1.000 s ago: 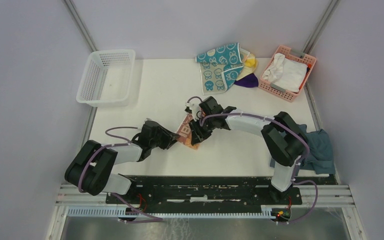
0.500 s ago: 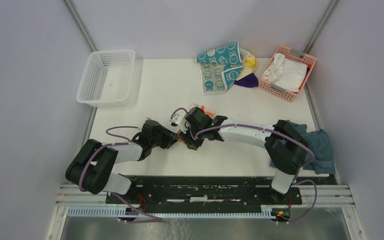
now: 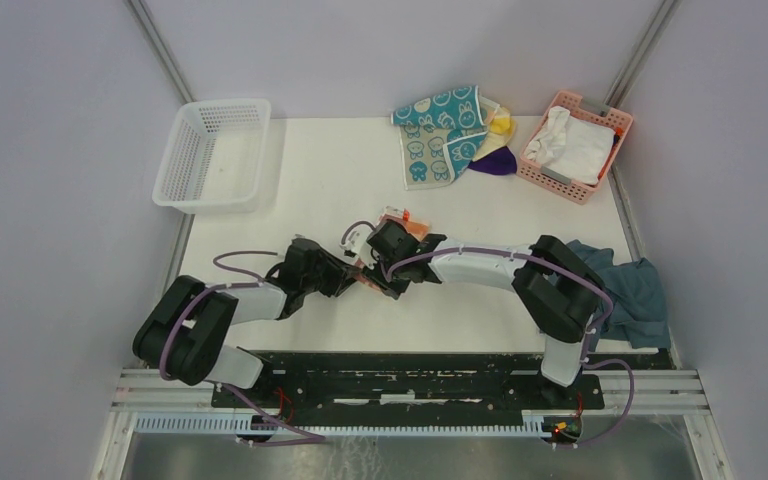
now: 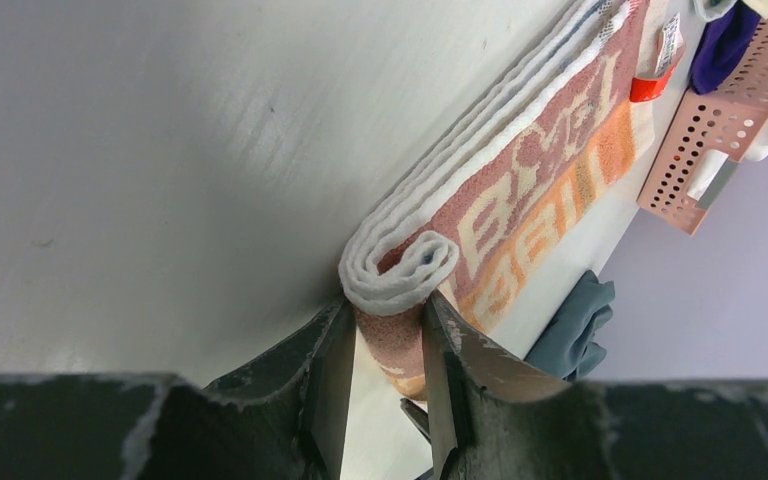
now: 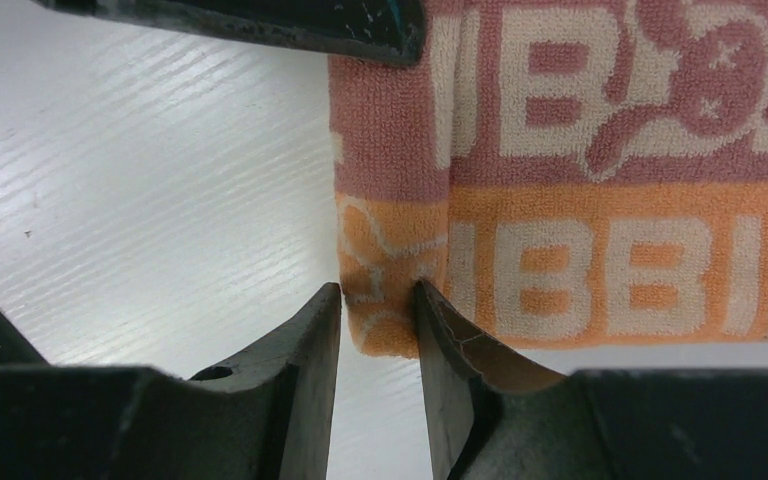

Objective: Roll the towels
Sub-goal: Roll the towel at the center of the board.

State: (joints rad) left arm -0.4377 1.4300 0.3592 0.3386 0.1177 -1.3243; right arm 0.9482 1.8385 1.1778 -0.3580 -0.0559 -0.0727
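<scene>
Bare desk [image 3: 320,190] lies open between the white basket [image 3: 176,165] at far left and the towel heap [image 3: 440,125], pink basket [image 3: 558,180] just beyond it

Towel [image 5: 600,260]: peach-orange and dusty-pink bands, white lettering.

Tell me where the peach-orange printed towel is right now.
In the top view the peach-orange towel lies mid-table between the arm tips, its partly rolled end gripped by the left pincer with the right pincer not yet closed around it.
</scene>
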